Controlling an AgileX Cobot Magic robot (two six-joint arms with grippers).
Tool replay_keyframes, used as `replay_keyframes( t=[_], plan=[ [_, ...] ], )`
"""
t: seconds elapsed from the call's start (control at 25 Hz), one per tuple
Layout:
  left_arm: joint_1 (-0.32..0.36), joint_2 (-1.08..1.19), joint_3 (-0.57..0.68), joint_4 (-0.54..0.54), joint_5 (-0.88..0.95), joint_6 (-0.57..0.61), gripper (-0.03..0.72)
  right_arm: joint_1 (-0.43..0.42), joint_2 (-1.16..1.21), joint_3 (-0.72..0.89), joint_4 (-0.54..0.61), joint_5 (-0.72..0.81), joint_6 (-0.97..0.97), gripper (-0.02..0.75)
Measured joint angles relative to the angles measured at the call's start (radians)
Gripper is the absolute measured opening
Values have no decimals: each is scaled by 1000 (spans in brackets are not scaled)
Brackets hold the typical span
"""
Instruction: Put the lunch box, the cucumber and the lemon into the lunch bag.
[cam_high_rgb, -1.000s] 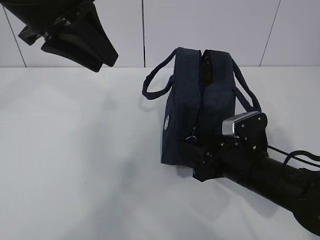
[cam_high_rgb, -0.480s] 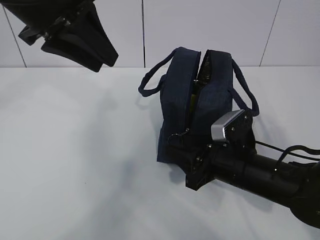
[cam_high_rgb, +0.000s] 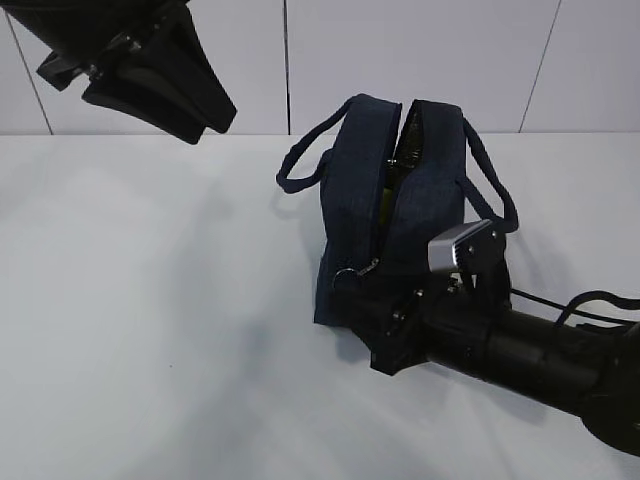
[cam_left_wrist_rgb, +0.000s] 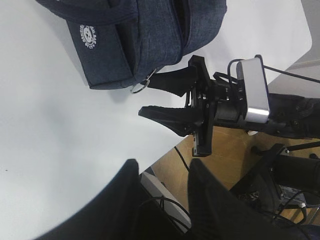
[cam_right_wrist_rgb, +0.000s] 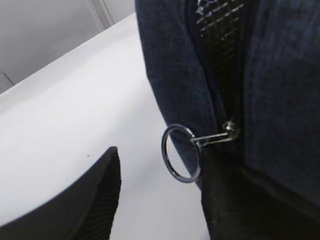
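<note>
A boxy dark navy fabric lunch bag (cam_high_rgb: 395, 200) stands on the white table (cam_high_rgb: 150, 330), zipper partly open. The right gripper (cam_left_wrist_rgb: 157, 97), fingers spread, flanks its metal ring pull (cam_right_wrist_rgb: 181, 152) without pinching it. The left gripper (cam_high_rgb: 150, 85) hovers apart, its fingers slightly spread, empty. Closing off-centre could miss the ring and shove the bag.

The lunch bag (cam_high_rgb: 395, 205) stands on the table (cam_high_rgb: 150, 330), right end effector (cam_high_rgb: 362, 300) at its near end.

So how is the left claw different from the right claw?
The left claw hangs high above the table, far from the lunch bag; the right claw is low, right at the bag's end. The left claw has nothing in it; the zipper ring sits in the right claw's gap. Both are black and open.
</note>
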Motion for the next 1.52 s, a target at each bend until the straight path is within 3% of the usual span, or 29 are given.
replay_keyframes(
  t=[0.44,0.88,1.16,1.52],
  plan=[
    [0,0,0,0,0,0,239,0,0,0,-232,0,142,407],
    [0,0,0,0,0,0,239,0,0,18,-134,0,143,407],
    [0,0,0,0,0,0,239,0,0,93,67,0,53,407],
    [0,0,0,0,0,0,239,0,0,93,164,-2,-121,407]
  ],
)
